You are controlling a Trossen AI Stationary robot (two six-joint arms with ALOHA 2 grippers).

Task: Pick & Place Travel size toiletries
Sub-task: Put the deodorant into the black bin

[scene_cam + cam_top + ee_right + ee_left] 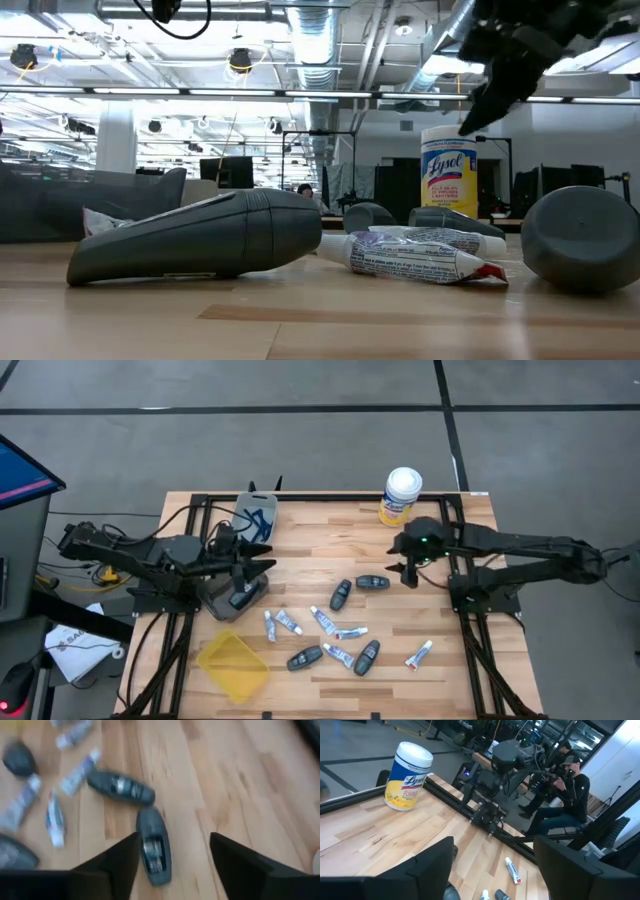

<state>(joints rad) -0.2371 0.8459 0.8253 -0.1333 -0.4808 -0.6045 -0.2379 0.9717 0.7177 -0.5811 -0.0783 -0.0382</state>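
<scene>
The counter (330, 550) is pale wood with darker plank streaks. On it lie dark grey oval bottles (372, 581), white tubes (418, 653) with blue and red marks, a yellow tray (232, 664), and a yellow canister (401, 496) with a white lid.

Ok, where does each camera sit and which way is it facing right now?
High: overhead, straight down on table, both arms.
Low: table height, level across a tube; one arm above.
Left wrist: past its open fingers toward Lysol canister.
Right wrist: down past open fingers at dark bottles.
High, low and left wrist share the canister.
</scene>
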